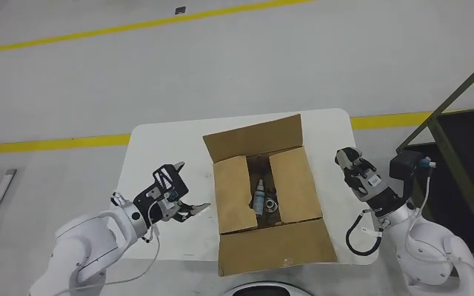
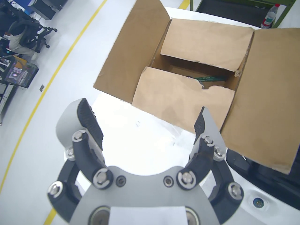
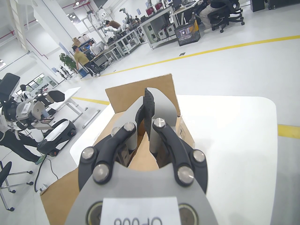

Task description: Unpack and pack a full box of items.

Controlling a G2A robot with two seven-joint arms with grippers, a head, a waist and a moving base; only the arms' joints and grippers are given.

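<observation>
A brown cardboard box (image 1: 296, 185) stands in the middle of the white table (image 1: 167, 148). Its far and near flaps fold outward, and the two side flaps lie half shut over the opening. Through the gap I see a small bottle (image 1: 260, 198) and a round dark item (image 1: 272, 204); the left wrist view shows a green strip (image 2: 211, 78) inside the box (image 2: 199, 45). My left gripper (image 1: 190, 189) (image 2: 143, 115) hovers over the table just left of the box, open and empty. My right gripper (image 1: 345, 157) (image 3: 147, 97) sits right of the box (image 3: 121, 94), shut on nothing.
A green metal cart (image 1: 452, 140) stands just off the table's right side, with a water bottle (image 2: 269, 17) on its shelf. Bare table surface lies left and right of the box. The near flap hangs past the table's front edge.
</observation>
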